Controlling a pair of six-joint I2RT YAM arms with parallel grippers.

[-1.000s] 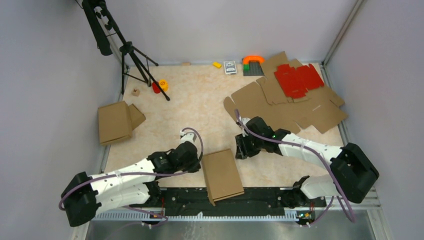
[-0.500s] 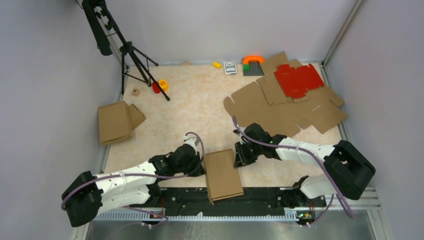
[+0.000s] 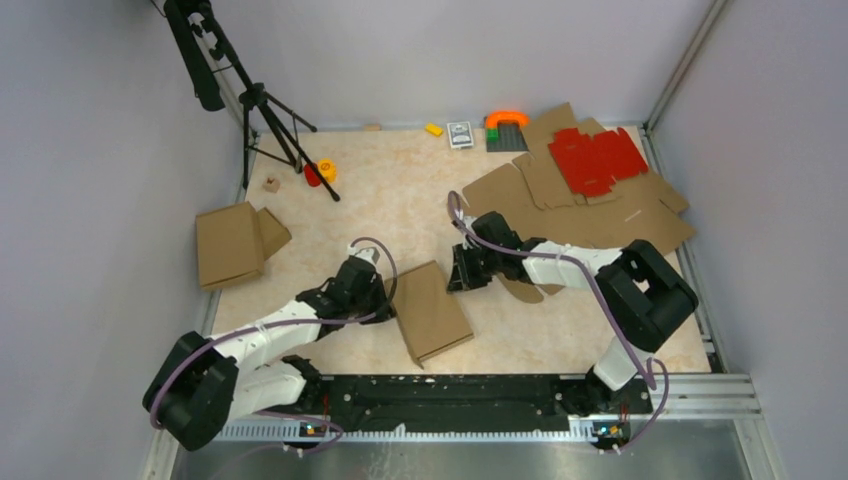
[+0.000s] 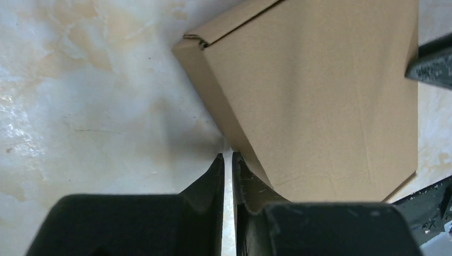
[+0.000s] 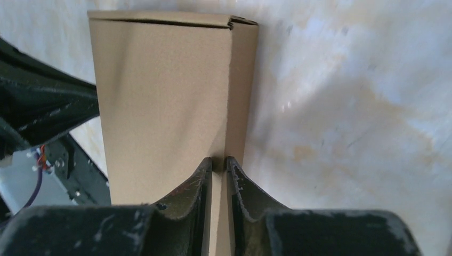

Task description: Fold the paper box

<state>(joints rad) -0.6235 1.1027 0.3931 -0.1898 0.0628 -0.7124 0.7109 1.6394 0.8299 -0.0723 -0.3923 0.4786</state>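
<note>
The box (image 3: 430,312) lies between the claws: right claw (image 5: 218,160) rests against its right edge; left claw (image 4: 227,156), pressed together, sits against its left edge, both reaching forward, low.

The space is enclosed by plain, pale lilac-grey walls (image 3: 450,50) on the left, far and right sides. A tabletop (image 3: 400,190) with a beige marbled finish is lit evenly, with only soft shadows cast. An aluminium frame post (image 3: 689,55) is set in the far right corner. A black tripod (image 3: 258,97) is placed at the far left. A ribbed metal rail (image 3: 480,429) is run along the near edge.
</note>
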